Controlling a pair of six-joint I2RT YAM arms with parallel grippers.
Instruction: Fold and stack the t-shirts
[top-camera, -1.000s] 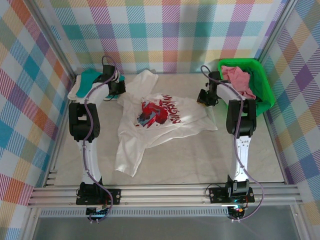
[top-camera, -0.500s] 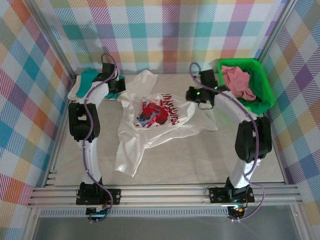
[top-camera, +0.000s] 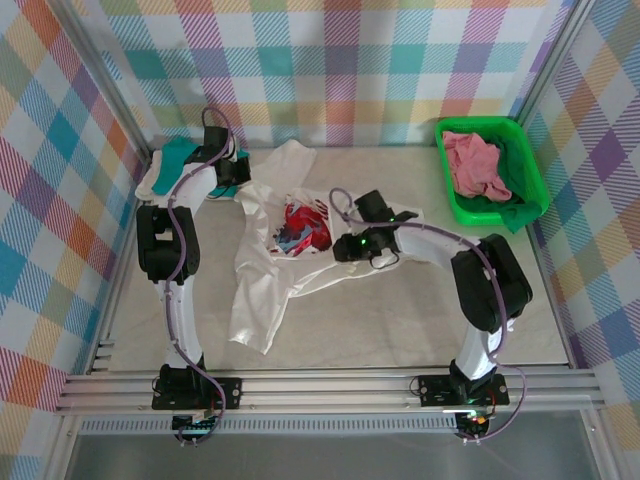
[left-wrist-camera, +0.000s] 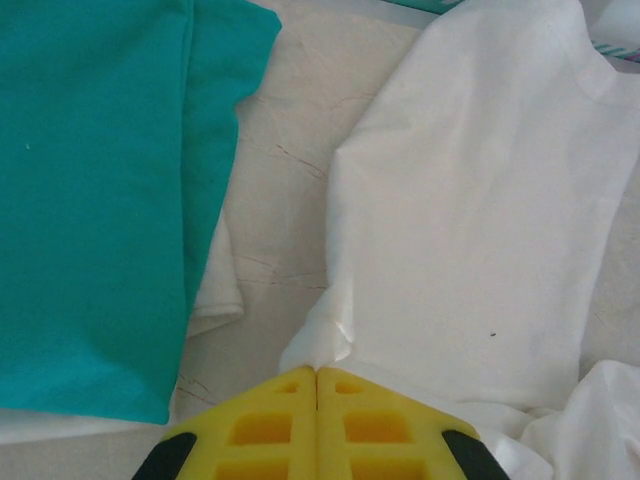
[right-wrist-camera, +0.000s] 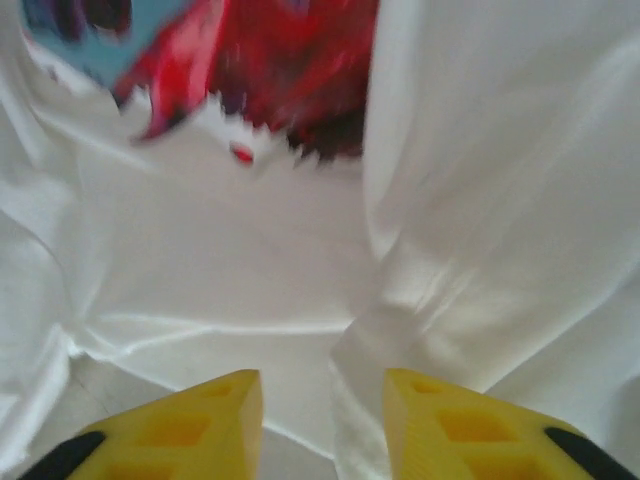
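Soft white cloth spreads over the middle of the table (top-camera: 400, 310): the white t-shirt (top-camera: 265, 290) lies rumpled there, one long part trailing toward the near edge and its right side doubled over, so that the red-and-blue graphic (top-camera: 298, 228) is partly covered. The right gripper (top-camera: 343, 249) hovers low over that doubled part, just right of the graphic. In the right wrist view its yellow fingers (right-wrist-camera: 190, 420) stand apart and grip nothing, with a raised ridge of white cloth running up between them. At the shirt's far left corner the left gripper (top-camera: 242, 188) has its fingers pressed tight together. In the left wrist view the white cloth (left-wrist-camera: 470, 220) is drawn to a point at the tips of the left gripper (left-wrist-camera: 318, 372), pinched there. Just left of it lies the teal t-shirt (left-wrist-camera: 90, 200), folded flat in the far left corner, on top of a cream t-shirt (left-wrist-camera: 215, 295) whose edge peeps out beneath. Well apart, in the far right corner, the pink t-shirt (top-camera: 475, 165) sits heaped in the green basket (top-camera: 530, 190).
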